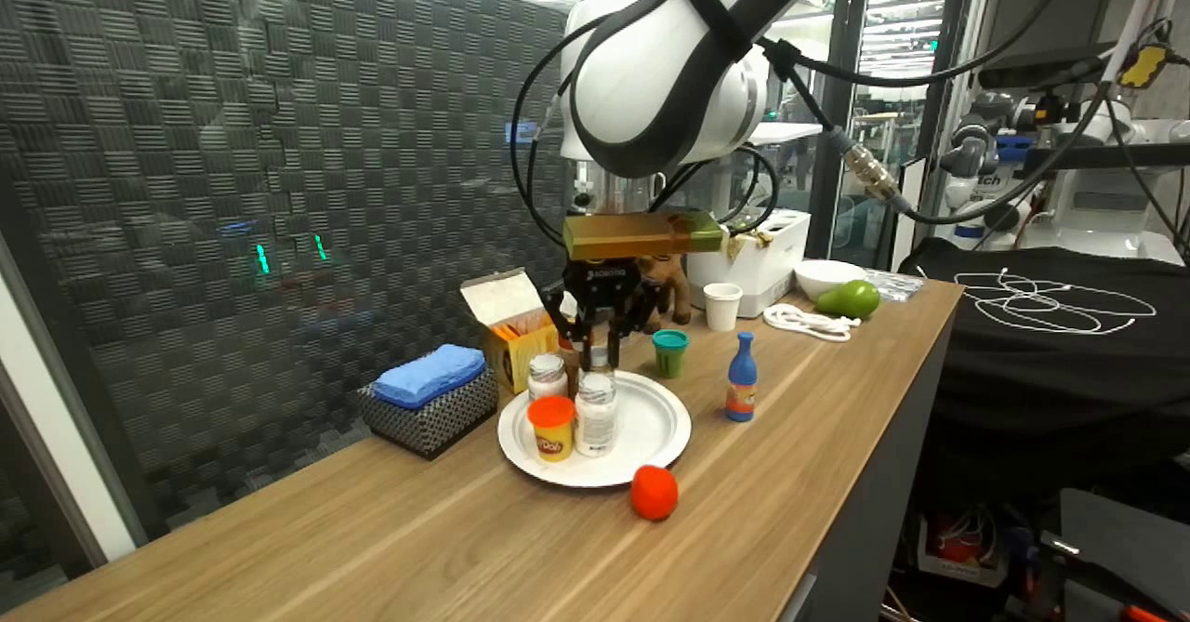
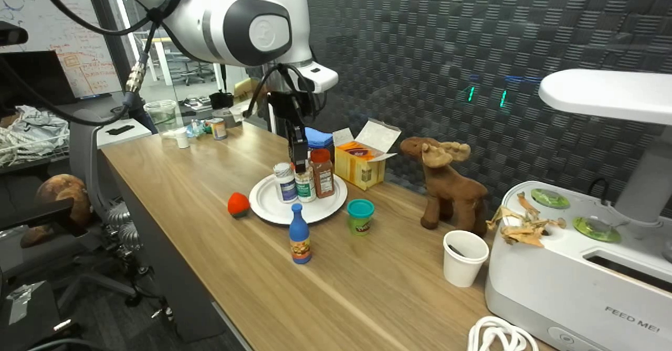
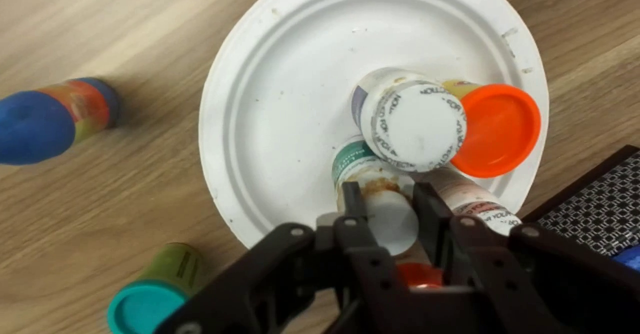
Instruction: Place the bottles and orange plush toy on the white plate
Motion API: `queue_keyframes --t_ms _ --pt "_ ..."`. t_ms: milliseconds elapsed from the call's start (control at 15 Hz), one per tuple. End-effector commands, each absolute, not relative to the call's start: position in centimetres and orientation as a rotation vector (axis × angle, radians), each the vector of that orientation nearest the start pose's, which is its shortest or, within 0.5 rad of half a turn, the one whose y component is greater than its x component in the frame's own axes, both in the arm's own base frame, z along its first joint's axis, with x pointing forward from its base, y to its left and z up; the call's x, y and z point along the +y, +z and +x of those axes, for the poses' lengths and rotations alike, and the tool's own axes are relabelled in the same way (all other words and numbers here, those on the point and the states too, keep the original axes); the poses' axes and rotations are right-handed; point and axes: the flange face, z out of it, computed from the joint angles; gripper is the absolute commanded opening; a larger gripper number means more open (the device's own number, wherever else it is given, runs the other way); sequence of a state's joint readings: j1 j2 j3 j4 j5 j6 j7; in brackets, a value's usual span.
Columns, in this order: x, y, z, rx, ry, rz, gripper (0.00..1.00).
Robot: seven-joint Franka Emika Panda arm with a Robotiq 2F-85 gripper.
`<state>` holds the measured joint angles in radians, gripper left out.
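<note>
On the white plate (image 1: 655,422) stand several bottles: a purple-labelled white one (image 2: 286,188), a red-capped brown one (image 2: 323,178), another white-capped one (image 3: 495,219) and a yellow tub with an orange lid (image 3: 495,132). A green-labelled bottle (image 2: 305,188) is upright among them. My gripper (image 3: 387,194) comes down from above, its fingers against both sides of that bottle's white cap. Whether its base touches the plate is unclear. The orange plush toy (image 1: 654,492) lies on the table just outside the rim. A blue bottle (image 1: 741,385) stands off the plate, upright.
A green tub with a teal lid (image 2: 360,217) stands close beside the plate. The yellow carton (image 2: 362,167), a dark box with a blue cloth (image 1: 430,399) and a brown plush moose (image 2: 454,193) are near the wall. A paper cup (image 2: 464,259) is by the white planter (image 2: 567,288).
</note>
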<state>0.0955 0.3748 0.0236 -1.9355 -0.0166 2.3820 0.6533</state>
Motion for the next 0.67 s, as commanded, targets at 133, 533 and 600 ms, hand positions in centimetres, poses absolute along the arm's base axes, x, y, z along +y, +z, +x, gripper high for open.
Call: queue_keyframes --t_ms 133,533,600 --pt "8.9 30.1 64.0 0.749 -0.123 -2.987 0.08" --pt "9.0 31.0 63.8 0.712 -0.136 -3.002 0.77" --pt "9.0 31.6 63.8 0.711 -0.149 -2.996 0.85"
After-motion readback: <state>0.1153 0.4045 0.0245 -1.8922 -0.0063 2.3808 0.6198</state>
